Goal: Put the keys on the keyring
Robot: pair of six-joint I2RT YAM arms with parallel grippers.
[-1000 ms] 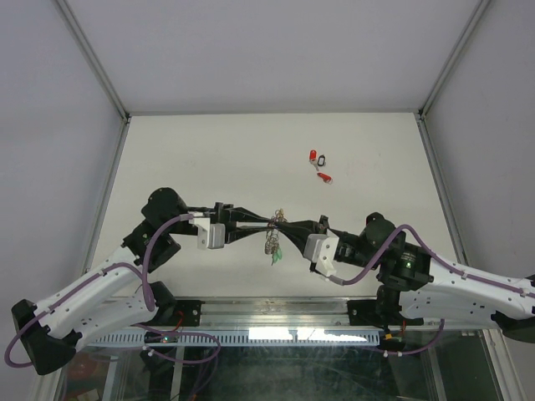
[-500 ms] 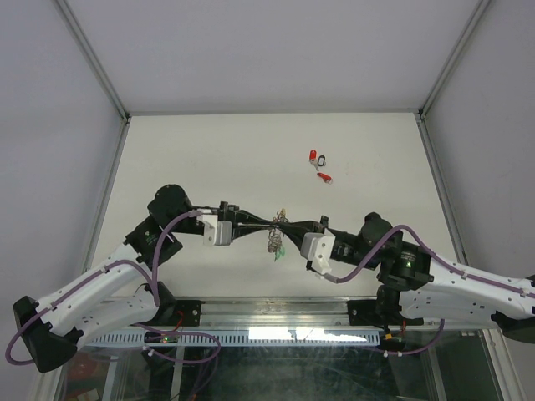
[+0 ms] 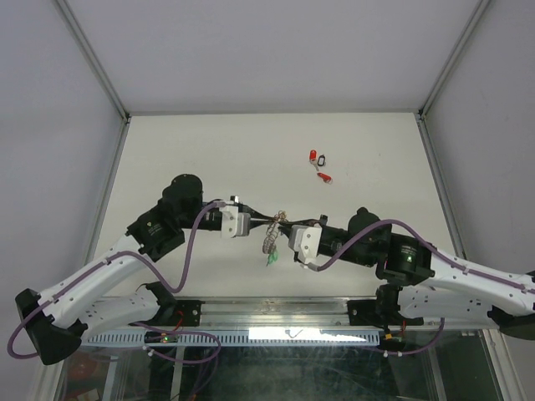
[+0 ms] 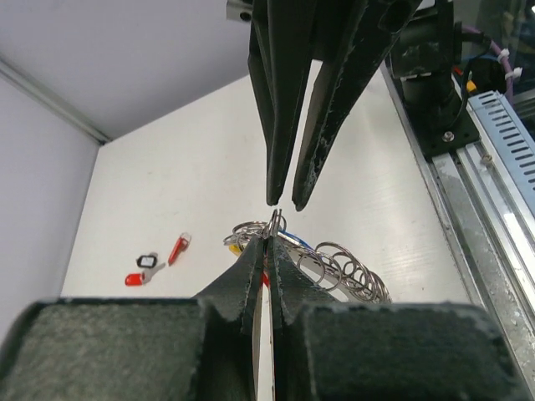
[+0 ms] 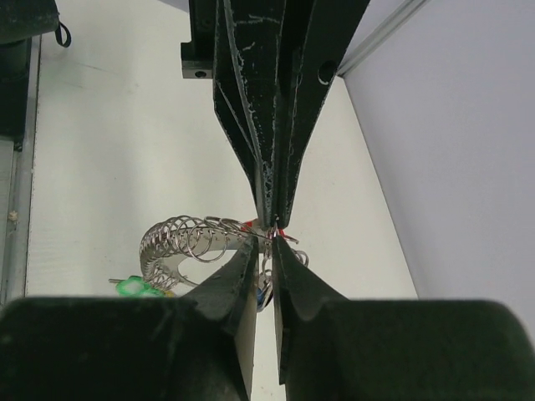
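Keyring, mid-frame: pinched in your closed left gripper; right gripper slightly parted. Green-tagged key apparently hanging on it. Red-tagged keys, upper right: loose, not yet threaded.

Between left tool and right tool, the keyring, above the table; keys well behind it.
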